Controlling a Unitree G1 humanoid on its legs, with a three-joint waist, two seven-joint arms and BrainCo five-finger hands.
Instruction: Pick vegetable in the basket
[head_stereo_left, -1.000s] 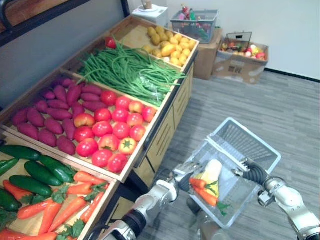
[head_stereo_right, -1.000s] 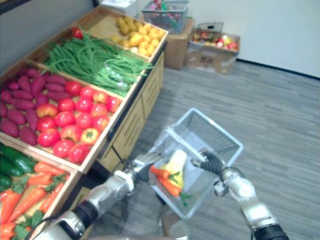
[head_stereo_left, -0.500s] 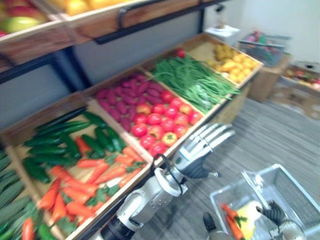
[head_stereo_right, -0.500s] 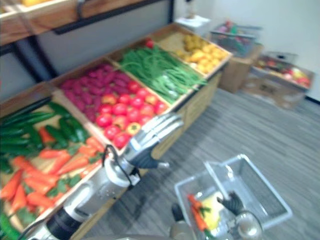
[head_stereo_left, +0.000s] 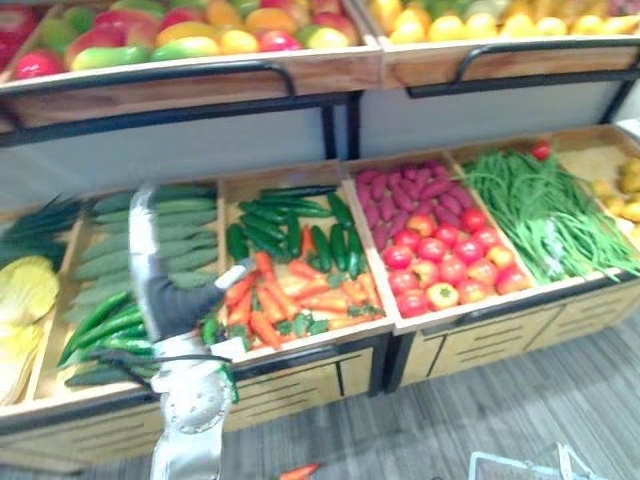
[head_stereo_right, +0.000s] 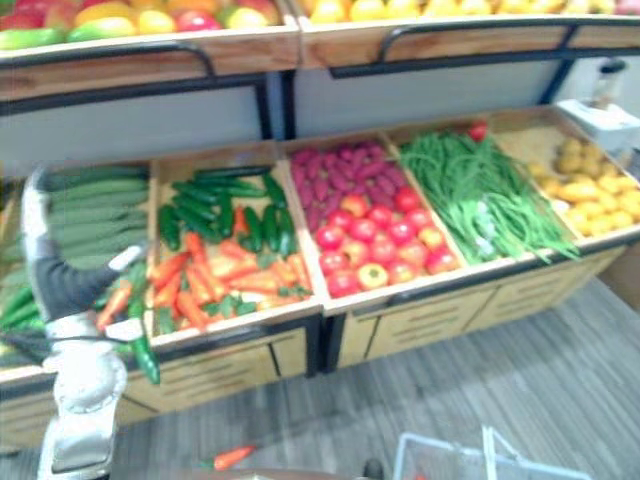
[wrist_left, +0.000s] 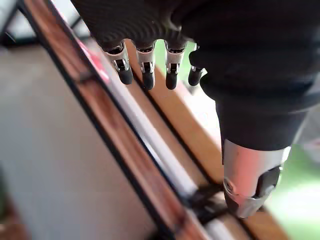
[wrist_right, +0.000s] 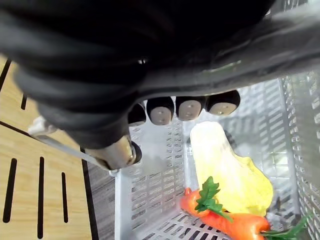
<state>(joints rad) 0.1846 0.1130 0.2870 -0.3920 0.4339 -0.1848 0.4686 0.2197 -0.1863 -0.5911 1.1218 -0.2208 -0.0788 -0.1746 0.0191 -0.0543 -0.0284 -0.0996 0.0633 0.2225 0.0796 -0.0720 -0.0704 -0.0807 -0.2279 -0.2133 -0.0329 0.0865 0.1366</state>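
Nearest of all, well in front of the carrot bin (head_stereo_left: 300, 341) and low to the floor, the right hand (wrist_right: 90, 100) is carrying the white mesh basket (wrist_right: 155, 175). Its fingers (wrist_right: 180, 107) are curling round the grey handle (wrist_right: 250, 54). Inside the basket a pale yellow vegetable (wrist_right: 230, 170) is lying against leafy carrots (wrist_right: 235, 224), touching them. Between the basket and the carrot bin, a loose carrot (head_stereo_right: 232, 457) is lying on the grey floor (head_stereo_right: 480, 370), apart from both.

Just left of the carrot bin's front corner, the left hand (head_stereo_left: 165, 290) is standing upright. Its fingers (wrist_left: 145, 75) are stretching out straight and slightly spread, holding nothing, and the thumb is pointing toward the bin. In the wrist view these fingers are showing beside a wooden rail (wrist_left: 115, 150).

In the bin itself, orange carrots (head_stereo_left: 300, 298) are lying at the front, with dark green cucumbers (head_stereo_left: 290, 225) behind them. Left of the carrot bin, long pale green cucumbers (head_stereo_left: 180, 235) are filling the next compartment. Right of it, red tomatoes (head_stereo_left: 440, 265) are sitting in front of purple sweet potatoes (head_stereo_left: 400, 190). Past those, green beans (head_stereo_left: 540, 215) are spreading across their compartment, and yellow produce (head_stereo_right: 590, 190) is lying furthest right. Above and behind the carrot bin, an upper shelf (head_stereo_left: 200, 88) is carrying red, green and yellow fruit (head_stereo_left: 200, 40).
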